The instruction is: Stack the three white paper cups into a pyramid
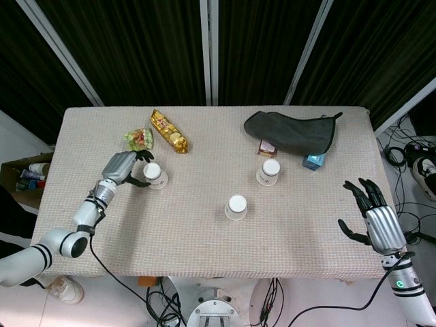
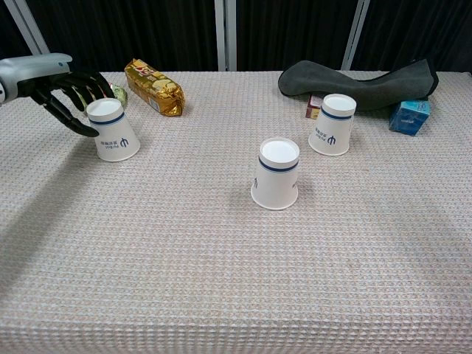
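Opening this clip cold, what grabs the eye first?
Three white cups stand upside down and apart on the table: left cup, middle cup, right cup. The left hand reaches around the left cup, fingers spread. The right hand hovers open at the table's right edge.
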Controlling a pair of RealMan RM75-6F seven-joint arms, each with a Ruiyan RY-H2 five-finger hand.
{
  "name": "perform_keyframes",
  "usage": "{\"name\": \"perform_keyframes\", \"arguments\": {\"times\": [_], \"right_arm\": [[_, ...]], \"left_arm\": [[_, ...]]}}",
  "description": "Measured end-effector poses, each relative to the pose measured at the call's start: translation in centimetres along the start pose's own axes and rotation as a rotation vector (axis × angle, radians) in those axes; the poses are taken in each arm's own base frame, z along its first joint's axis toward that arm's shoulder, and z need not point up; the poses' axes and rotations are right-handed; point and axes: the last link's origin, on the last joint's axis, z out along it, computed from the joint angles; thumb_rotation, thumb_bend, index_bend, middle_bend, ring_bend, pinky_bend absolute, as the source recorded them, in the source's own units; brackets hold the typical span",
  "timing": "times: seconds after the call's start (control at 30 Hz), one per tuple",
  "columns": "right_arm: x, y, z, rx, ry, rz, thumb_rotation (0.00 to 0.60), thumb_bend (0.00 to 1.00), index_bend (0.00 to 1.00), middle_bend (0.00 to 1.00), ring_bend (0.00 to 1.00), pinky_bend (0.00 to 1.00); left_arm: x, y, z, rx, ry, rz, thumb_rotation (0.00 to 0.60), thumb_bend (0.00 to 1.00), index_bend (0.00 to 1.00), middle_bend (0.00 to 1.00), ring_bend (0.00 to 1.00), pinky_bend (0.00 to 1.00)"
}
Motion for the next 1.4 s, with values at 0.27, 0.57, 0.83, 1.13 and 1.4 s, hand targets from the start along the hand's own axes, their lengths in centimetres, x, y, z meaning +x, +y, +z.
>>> {"name": "perform_keyframes", "arguments": {"times": [0.27, 0.57, 0.83, 1.13, 1.4], "right_arm": [[0.0, 0.0, 0.0, 0.007, 0.008, 0.01, 0.6, 0.27, 0.07, 0.2, 0.0, 0.07], [0.0, 0.1, -0.3, 0.011, 0.013, 0.015, 0.6, 0.27, 0.07, 0.2, 0.0, 0.07], [0.1, 0.5, -1.1, -0.008, 0.02, 0.022, 0.6, 0.27, 0.07, 0.2, 0.0, 0.07], [0.6, 0.9, -1.8, -0.022, 0.039, 0.022, 0.6, 0.27, 0.07, 0.2, 0.0, 0.07], [0.5, 1.0, -1.8, -0.025, 0.039, 0.028, 0.6, 0.27, 0.07, 0.2, 0.0, 0.07]], "left_arm": [[0.2, 1.3, -1.4, -0.046, 0.007, -0.007, 0.6, 0.16, 0.44, 0.53, 0.49, 0.47], [-1.1, 6.0, -4.3, -0.199, -0.047, -0.017, 0.6, 0.15, 0.44, 0.53, 0.49, 0.47], [-3.0, 9.4, -4.9, -0.309, -0.095, 0.02, 0.6, 0.15, 0.43, 0.53, 0.49, 0.47], [-5.6, 12.1, -3.1, -0.345, -0.093, 0.06, 0.6, 0.15, 0.44, 0.53, 0.49, 0.47], [-6.3, 13.8, -1.8, -0.357, -0.108, 0.044, 0.6, 0.15, 0.43, 0.53, 0.49, 0.47]]}}
